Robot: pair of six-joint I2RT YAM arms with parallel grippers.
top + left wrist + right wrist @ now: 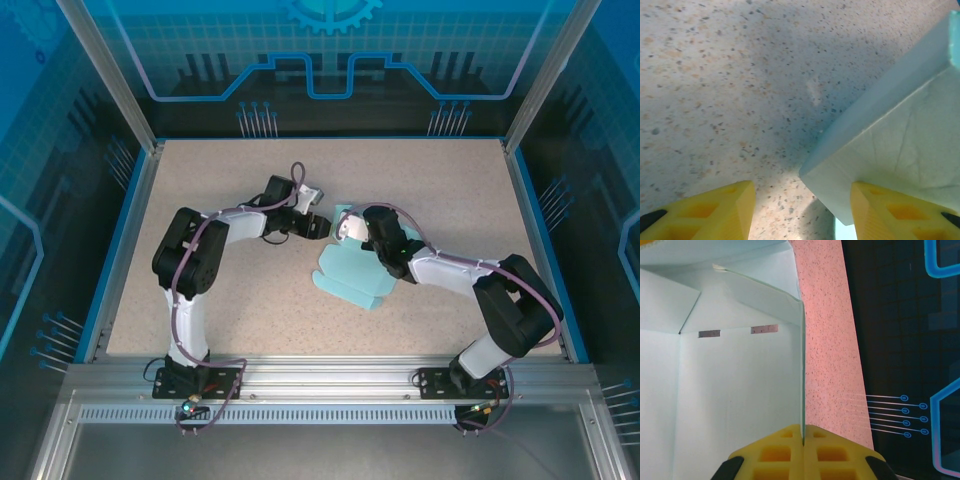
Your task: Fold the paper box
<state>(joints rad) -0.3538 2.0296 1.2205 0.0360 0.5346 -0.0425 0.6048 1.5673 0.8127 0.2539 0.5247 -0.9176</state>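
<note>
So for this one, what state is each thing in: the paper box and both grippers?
paper box: partly folded, some panels raised, near flaps lying flat, not closed.
left gripper: open, a corner of the box beside one finger, nothing gripped.
right gripper: shut on the thin edge of an upright box wall.

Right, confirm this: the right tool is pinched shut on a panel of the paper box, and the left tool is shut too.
The left tool is open, not shut: the left wrist view shows its yellow fingers apart with table between them. The right tool is indeed pinched shut on a panel of the paper box.
</note>
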